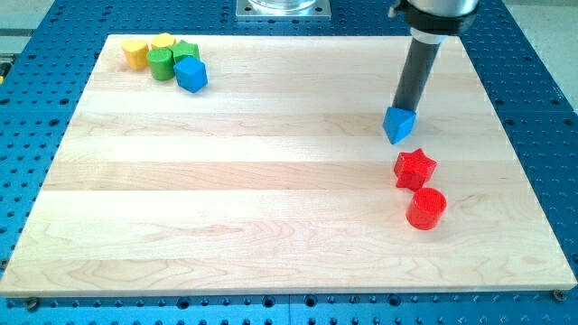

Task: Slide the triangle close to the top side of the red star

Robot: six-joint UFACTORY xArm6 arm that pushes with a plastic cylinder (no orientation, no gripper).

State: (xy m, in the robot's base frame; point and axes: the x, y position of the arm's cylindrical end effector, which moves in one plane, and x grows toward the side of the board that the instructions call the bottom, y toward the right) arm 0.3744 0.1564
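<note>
Camera view, the only one. Pale wooden table (271,208) on a blue perforated base. No jaws on this arm: only a straight dark rod ending in my tip (405,108), so nothing to stand apart or clamp together. Tip set against the upper edge of the blue triangular block (399,125), touching it or all but touching, on the side toward the view's top. Triangle just below the tip; red star-shaped block (414,169) further below the tip and slightly to the view's right, near the triangle but with a strip of bare wood between them. Red cylindrical block (426,208) below the star again, just beside it. Far off toward the view's top left, well apart from the tip: a tight cluster of a yellow block (135,54), a second yellow block (163,41), a green rounded block (163,64), a green block (186,50) of unclear shape, and a blue block (191,74), faceted in outline.

Judged progress: nearly complete. Triangle already on the star's top side and near. Left to do, probably: a short push toward the view's bottom, nudged slightly to the view's right, stopping short of knocking the star.
</note>
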